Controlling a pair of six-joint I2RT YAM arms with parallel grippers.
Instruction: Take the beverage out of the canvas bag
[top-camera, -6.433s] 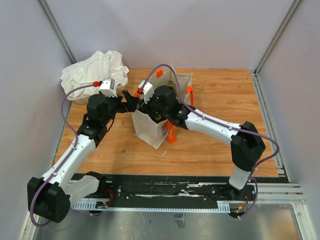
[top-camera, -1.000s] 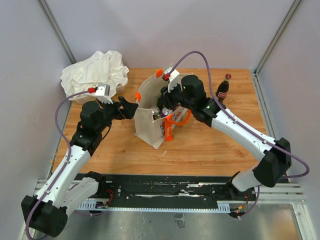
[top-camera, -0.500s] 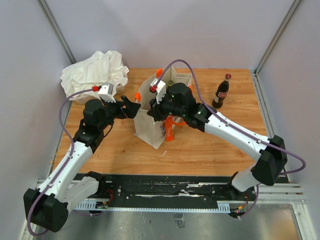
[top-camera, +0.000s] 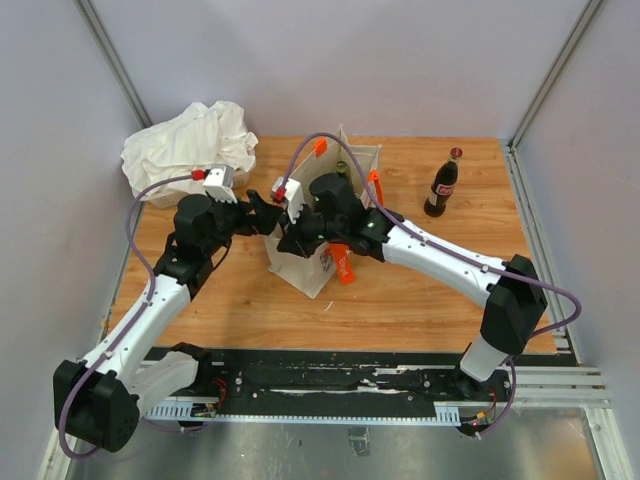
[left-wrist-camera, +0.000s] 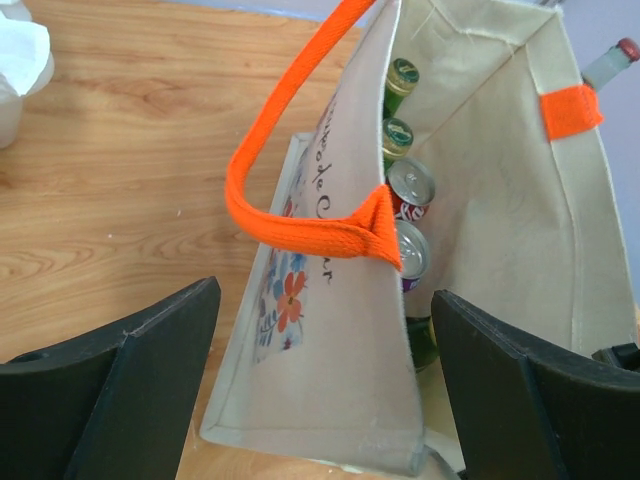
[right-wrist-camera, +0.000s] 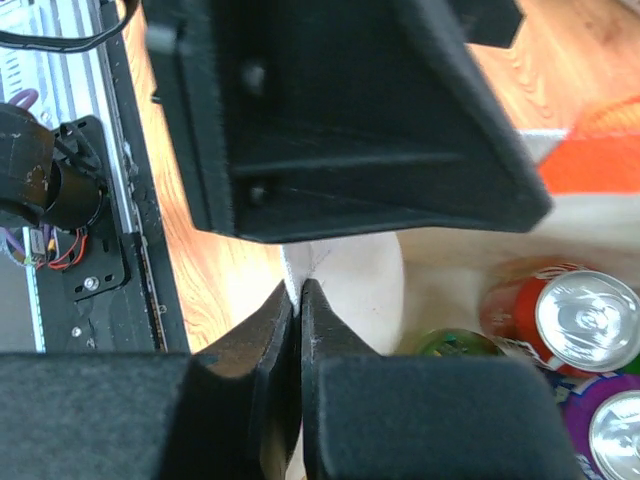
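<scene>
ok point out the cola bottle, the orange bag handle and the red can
dark cola bottle with red cap (top-camera: 443, 186): top external view, on its label
orange fabric handle of the canvas bag (left-wrist-camera: 310, 232): left wrist view, lower strap
red metal soda can (left-wrist-camera: 409, 187): left wrist view, on its lid

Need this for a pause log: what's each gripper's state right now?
Left gripper: open, facing the bag, holding nothing.
Right gripper: closed, pinching the bag's fabric edge.
</scene>
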